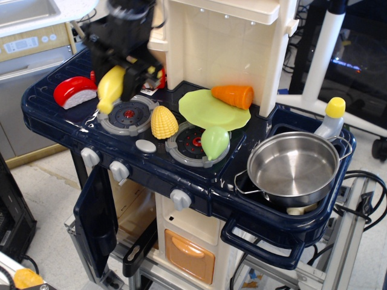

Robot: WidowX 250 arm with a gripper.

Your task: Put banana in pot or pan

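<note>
My black gripper (124, 72) is shut on the yellow banana (110, 89) and holds it in the air above the left burner (127, 116) of the toy stove. The banana hangs tilted, its lower tip pointing down and left. The shiny steel pot (294, 167) sits empty in the sink recess at the right end of the counter, well to the right of the gripper.
A yellow corn cob (163, 122), a green pear-like toy (214, 142) on the second burner, a light-green plate (208, 110) with an orange carrot (233, 95), a red-and-white toy (74, 92) and a yellow-capped bottle (329, 119) lie on the counter. The white cabinet tower (224, 42) stands behind.
</note>
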